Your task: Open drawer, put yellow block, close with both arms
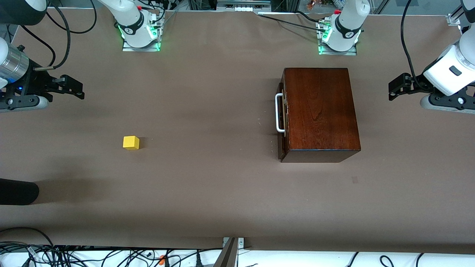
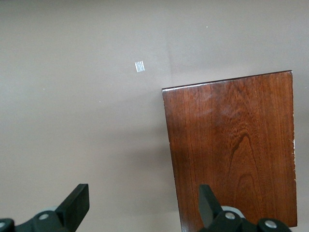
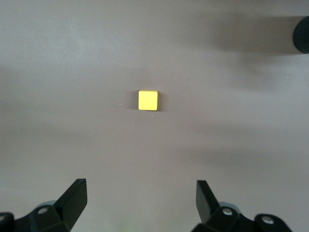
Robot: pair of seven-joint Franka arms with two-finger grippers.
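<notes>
The yellow block (image 1: 131, 142) (image 3: 148, 100) lies alone on the brown table toward the right arm's end. The drawer (image 1: 283, 122) sits shut in the dark-brown wooden box (image 1: 320, 111) (image 2: 231, 145), with its white handle (image 1: 278, 113) facing the right arm's end. My right gripper (image 1: 76, 88) (image 3: 141, 191) hangs open and empty over the table's right-arm end, apart from the block. My left gripper (image 1: 393, 90) (image 2: 142, 193) hangs open and empty over the table beside the box, at the left arm's end.
A dark rounded object (image 1: 18, 191) (image 3: 301, 34) juts in at the right arm's end, nearer the front camera than the block. A small pale mark (image 1: 354, 180) (image 2: 139, 66) is on the table near the box. Cables run along the table's near edge.
</notes>
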